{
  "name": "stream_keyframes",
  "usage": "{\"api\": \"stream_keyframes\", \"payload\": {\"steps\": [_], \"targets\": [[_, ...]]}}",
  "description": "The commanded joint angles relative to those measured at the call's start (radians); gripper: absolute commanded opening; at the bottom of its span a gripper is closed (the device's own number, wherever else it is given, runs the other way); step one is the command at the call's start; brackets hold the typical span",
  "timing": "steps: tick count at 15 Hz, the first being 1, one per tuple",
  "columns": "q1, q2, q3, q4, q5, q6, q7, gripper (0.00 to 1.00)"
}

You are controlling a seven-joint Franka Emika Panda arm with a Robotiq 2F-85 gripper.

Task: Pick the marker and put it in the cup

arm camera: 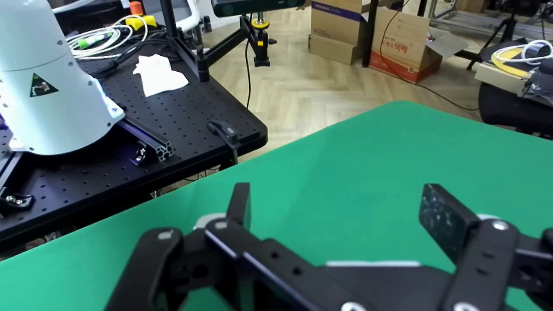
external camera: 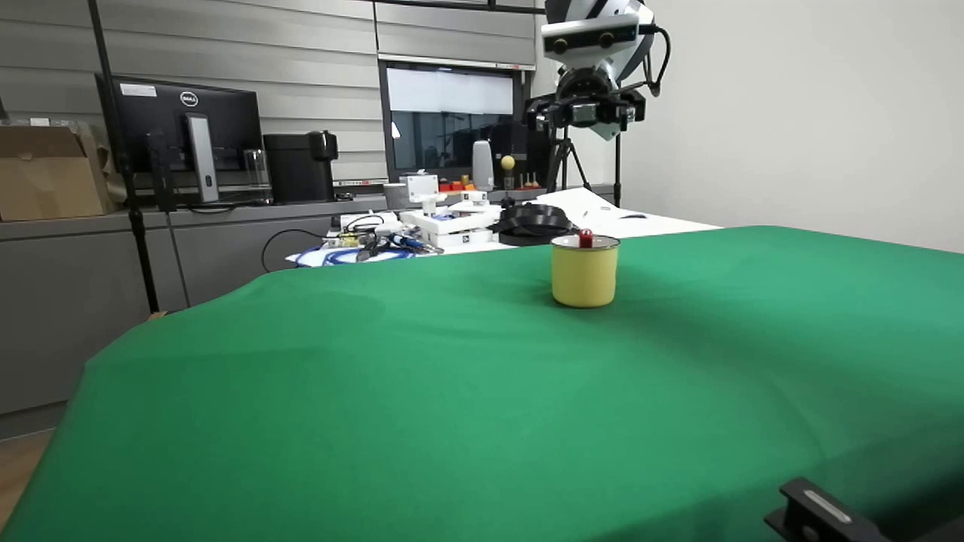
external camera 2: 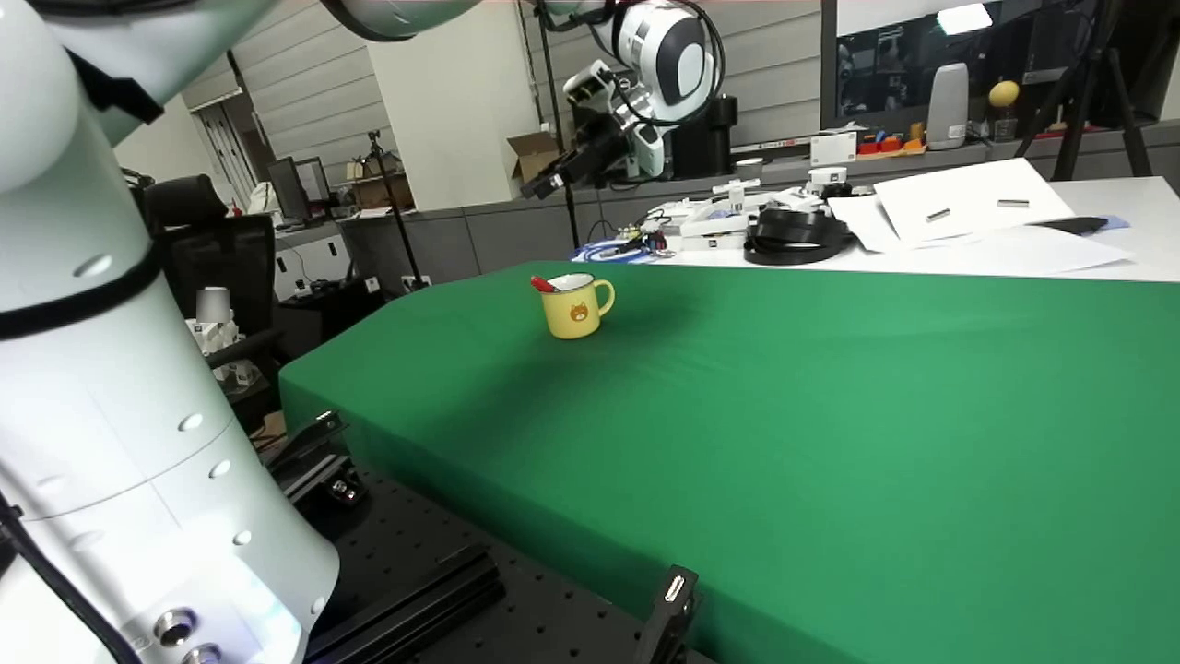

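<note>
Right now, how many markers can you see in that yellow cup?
1: a red marker, its end poking out of the yellow cup in both exterior views. Any others lying lower inside could be hidden by the cup's wall.

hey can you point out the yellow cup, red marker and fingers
Yellow cup [external camera: 584, 276]: in an exterior view, on its side wall.
Red marker [external camera 2: 544, 285]: in an exterior view, on its protruding end.
Fingers [arm camera: 441, 220]: in the wrist view, on one pad.

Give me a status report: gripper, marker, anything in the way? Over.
Gripper open, holding nothing. Marker in cup, red end poking out. Clutter sits beyond green cloth, apart from cup.
</note>
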Motion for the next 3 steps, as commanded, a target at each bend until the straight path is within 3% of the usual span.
{"api": "stream_keyframes", "payload": {"steps": [1,3], "targets": [[-0.002,0.003,0.004,0.005,-0.002,-0.002,0.002,1.0],[-0.002,0.003,0.004,0.005,-0.002,-0.002,0.002,1.0]]}}
